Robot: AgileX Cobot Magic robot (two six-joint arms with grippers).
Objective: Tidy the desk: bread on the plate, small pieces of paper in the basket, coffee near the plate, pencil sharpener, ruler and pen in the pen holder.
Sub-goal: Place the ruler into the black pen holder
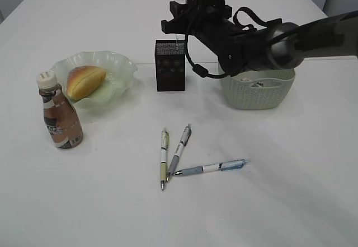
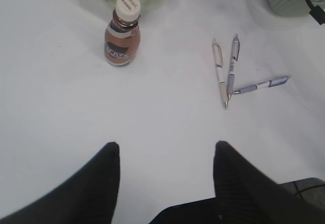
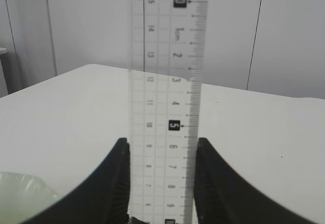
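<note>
Black right arm [image 1: 263,48] with a glossy rounded joint housing and looped black cables; matte black tapered fingers [image 2: 104,178] on both grippers.

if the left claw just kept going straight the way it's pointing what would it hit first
Probably bare table. The open left claw has nothing between its fingers; the coffee and pens lie farther off, to either side.

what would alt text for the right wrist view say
A clear plastic ruler stands upright between the two black fingers of the right gripper, which is shut on its lower part, scale numbers running top to bottom. Behind it lie a white table and pale wall panels, with a pale green plate edge at lower left.
</note>
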